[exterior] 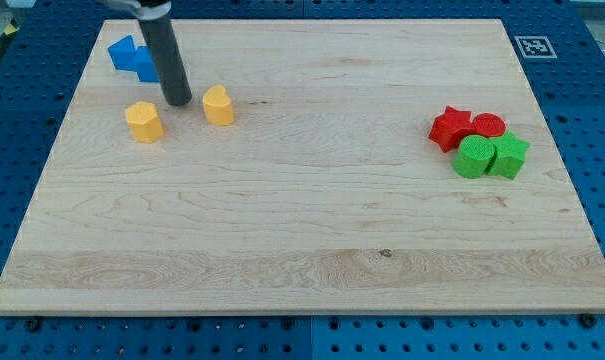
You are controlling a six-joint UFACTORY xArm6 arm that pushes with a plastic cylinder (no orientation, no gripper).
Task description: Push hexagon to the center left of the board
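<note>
A yellow hexagon block (143, 121) sits on the wooden board (302, 230) at the upper left. A second yellow block (218, 105), heart-like in shape, lies to its right. My tip (177, 101) touches the board between the two yellow blocks, a little above them and apart from both. Blue blocks (132, 57) lie just above and left of the rod, partly hidden behind it.
At the view's right sits a tight cluster: a red star block (449, 128), a red round block (488, 126), a green round block (473, 157) and a green block (509, 156). A marker tag (533, 46) is at the board's top right corner.
</note>
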